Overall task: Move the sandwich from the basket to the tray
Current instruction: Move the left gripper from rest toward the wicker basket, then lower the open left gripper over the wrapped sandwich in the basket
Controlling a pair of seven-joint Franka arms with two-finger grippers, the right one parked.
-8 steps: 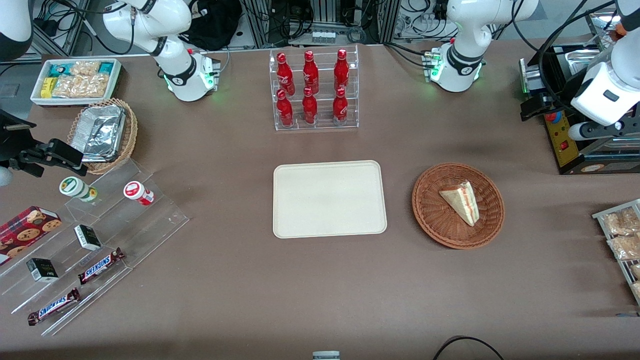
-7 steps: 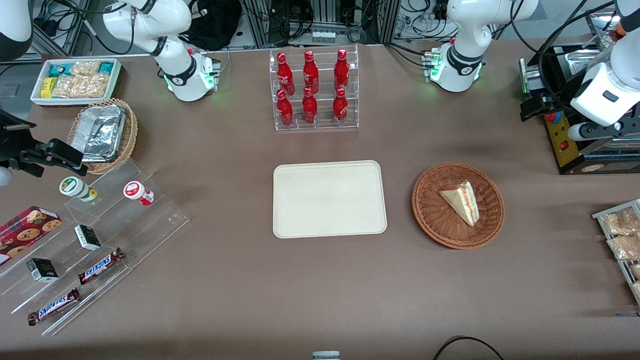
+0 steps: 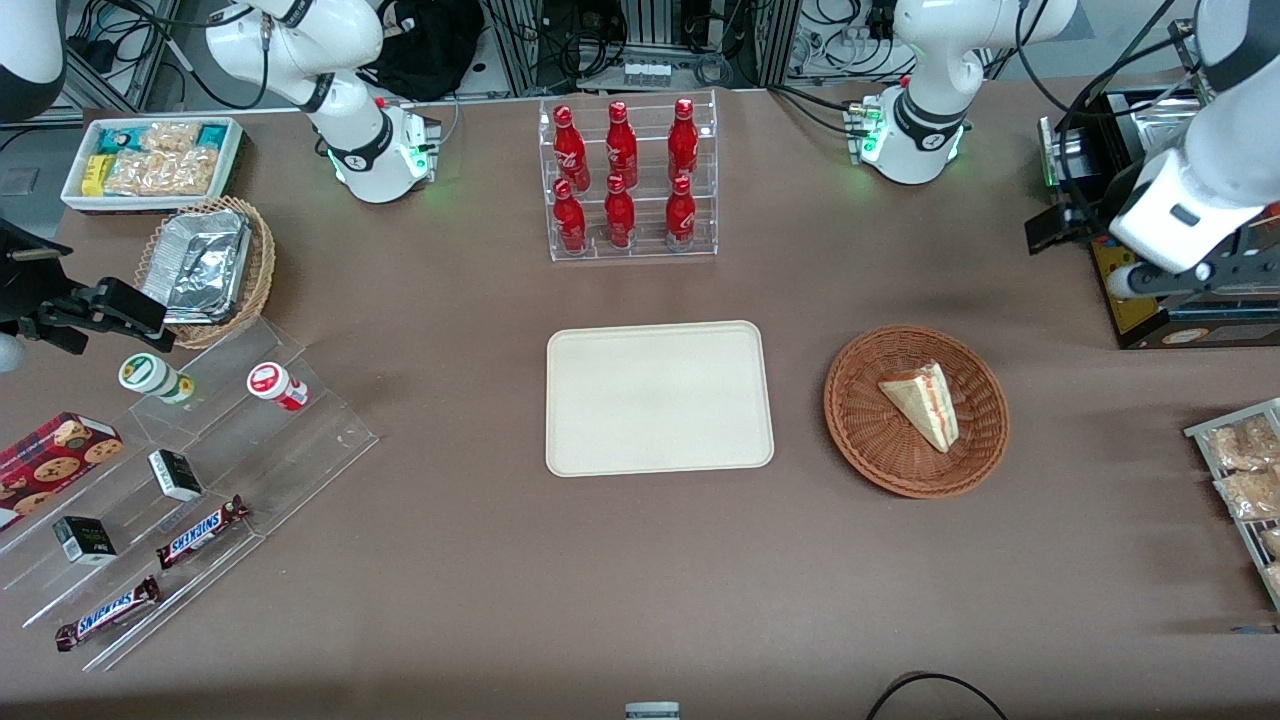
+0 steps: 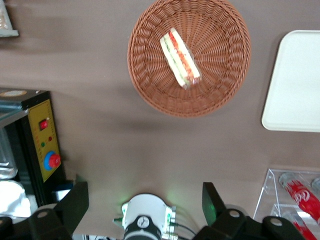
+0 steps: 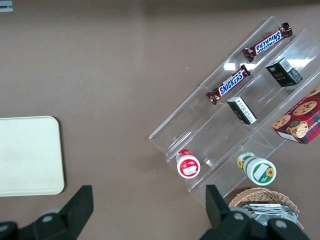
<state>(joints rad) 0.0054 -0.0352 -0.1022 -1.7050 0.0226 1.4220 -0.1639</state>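
We see brown table (image 3: 450,600), sandwich (image 3: 922,403) in basket (image 3: 860,420), bare tray (image 3: 659,397) beside it, gripper (image 4: 142,202) spread wide, high toward the working arm's end.

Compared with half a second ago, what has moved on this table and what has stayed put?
Only the working left arm moved: its tool, fingers spread open and holding nothing, shifted a little toward the middle of the table, high above it and farther from the front camera than the round reddish-brown wicker basket. The triangular sandwich wedge lies in that basket as before, and the flat cream rectangular tray is unchanged.
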